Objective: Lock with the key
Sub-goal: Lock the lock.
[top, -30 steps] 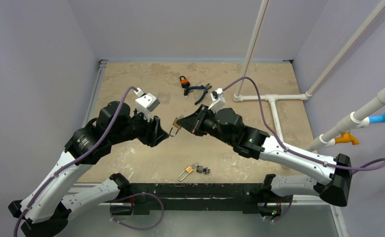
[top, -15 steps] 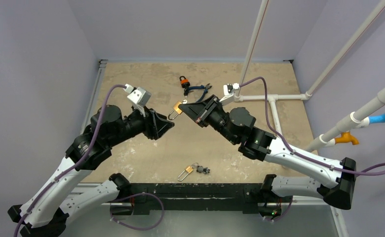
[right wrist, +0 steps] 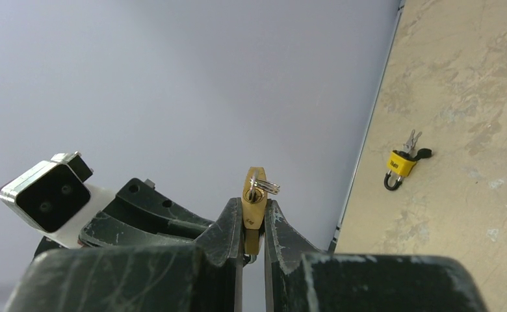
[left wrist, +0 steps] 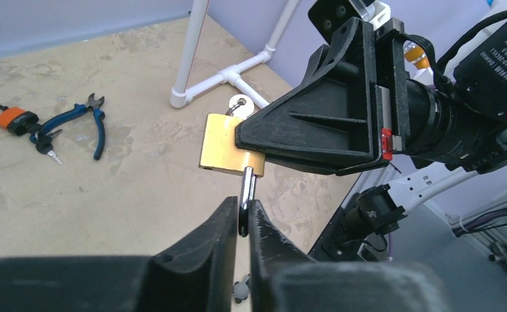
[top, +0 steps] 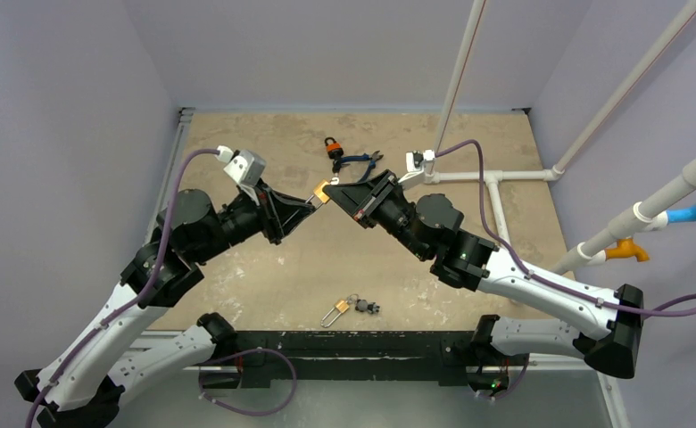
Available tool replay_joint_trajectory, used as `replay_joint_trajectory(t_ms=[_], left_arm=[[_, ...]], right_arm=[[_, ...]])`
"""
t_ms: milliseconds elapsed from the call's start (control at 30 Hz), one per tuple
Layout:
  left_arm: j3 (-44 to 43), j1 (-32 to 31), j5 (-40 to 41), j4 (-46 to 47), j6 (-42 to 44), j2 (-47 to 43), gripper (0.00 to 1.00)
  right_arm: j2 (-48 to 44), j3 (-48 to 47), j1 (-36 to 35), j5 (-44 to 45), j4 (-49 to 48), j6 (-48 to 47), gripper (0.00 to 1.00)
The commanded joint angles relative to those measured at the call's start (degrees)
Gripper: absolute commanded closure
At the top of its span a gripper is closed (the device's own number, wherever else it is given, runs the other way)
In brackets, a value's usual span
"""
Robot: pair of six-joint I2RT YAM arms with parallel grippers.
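The brass padlock is clamped in the right pincer, its shackle nipped in the left pincer, so pressing it home seems in hand; next, turning the key beyond the right pincer's tips calls for a regrasp.

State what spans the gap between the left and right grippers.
The brass padlock: the right gripper clamps its body, the left gripper pinches its shackle. The left wrist view shows this best.

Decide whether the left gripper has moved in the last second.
Yes: the left gripper has shifted up the view, closer to the pliers, gripping the brass padlock by its shackle.
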State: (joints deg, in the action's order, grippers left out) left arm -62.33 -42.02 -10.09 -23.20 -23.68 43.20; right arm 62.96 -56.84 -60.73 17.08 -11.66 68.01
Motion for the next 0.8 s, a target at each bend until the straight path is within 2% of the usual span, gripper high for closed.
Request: replay_joint_trajectory(t_ms=[0, 33, 100, 133, 233, 267, 300, 367, 533, 633, 767], left_arm=[[-0.13, 0.05, -1.45, 4.09, -0.86, 0.75, 0.96], [-0.31, 0.09, -1.57, 4.01, -0.78, 0.93, 1.0], [-0.97, 0.05, -1.65, 2.98, -0.44, 1.3, 1.0], [-2.24, 0.04, -1.81, 1.78, 0.02, 1.55, 1.0], [-8.46, 0.01, -3.02, -6.52, 2.48, 3.13, 1.0], [-10.91, 0.01, -3.65, -10.12, 3.93, 3.88, 1.0], [-13.53, 0.05, -4.69, -13.71, 4.89, 4.74, 1.0], [-18.1, 0.05, -7.08, -20.97, 7.06, 6.18, 1.0], [-24.94, 0.08, -16.94, -30.81, 11.08, 6.71, 1.0], [-28.67, 0.04, -22.5, -34.91, 11.98, 7.62, 1.0], [-30.84, 0.05, -27.62, -34.05, 10.23, 7.86, 1.0]], right_arm=[[-0.96, -0.22, -0.05, 1.41, -4.24, 1.06, 1.0], [-0.88, -0.25, -0.03, 1.23, -4.25, 0.78, 1.0], [-0.66, -0.85, -0.05, 0.65, -3.68, -1.09, 0.96], [-0.47, -1.36, -0.01, 0.32, -2.91, -2.3, 0.81], [-1.13, -2.04, 0.0, -2.59, -1.71, -12.69, 0.23], [-1.74, -2.01, 0.07, -3.5, -1.67, -16.77, 0.11], [-2.49, -2.11, 0.08, -4.08, -1.12, -21.1, 0.05], [-4.72, -1.26, 0.08, -6.55, -1.52, -29.43, 0.01], [-12.07, 2.81, 0.17, -16.47, -3.69, -45.33, 0.01], [-14.67, 2.02, 0.17, -26.74, -2.6, -50.17, 0.01], [-11.16, -4.34, 0.17, -41.91, 3.55, -53.67, 0.01]])
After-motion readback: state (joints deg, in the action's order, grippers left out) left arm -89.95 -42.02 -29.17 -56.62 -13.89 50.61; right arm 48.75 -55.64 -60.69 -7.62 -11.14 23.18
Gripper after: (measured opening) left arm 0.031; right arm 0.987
